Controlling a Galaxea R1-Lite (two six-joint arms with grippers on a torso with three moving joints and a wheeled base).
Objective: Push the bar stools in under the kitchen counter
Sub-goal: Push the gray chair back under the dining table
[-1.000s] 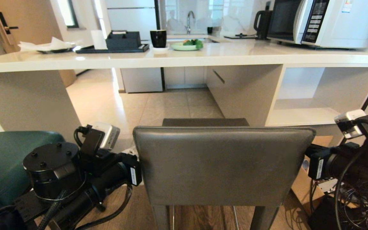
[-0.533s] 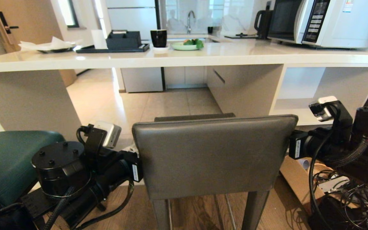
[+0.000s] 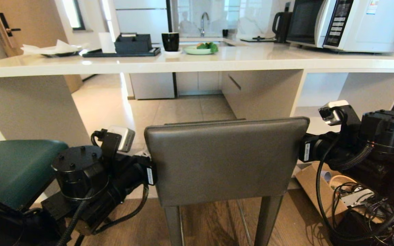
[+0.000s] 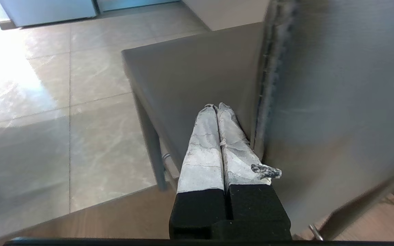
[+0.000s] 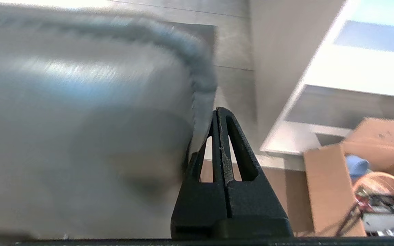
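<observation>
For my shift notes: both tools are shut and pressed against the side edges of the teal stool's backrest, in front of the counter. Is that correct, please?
Not quite: it is the dark grey stool, not the teal stool, which stands off to the left. The head view shows it. The left tool and right tool are indeed shut beside its backrest edges, facing the counter.
</observation>
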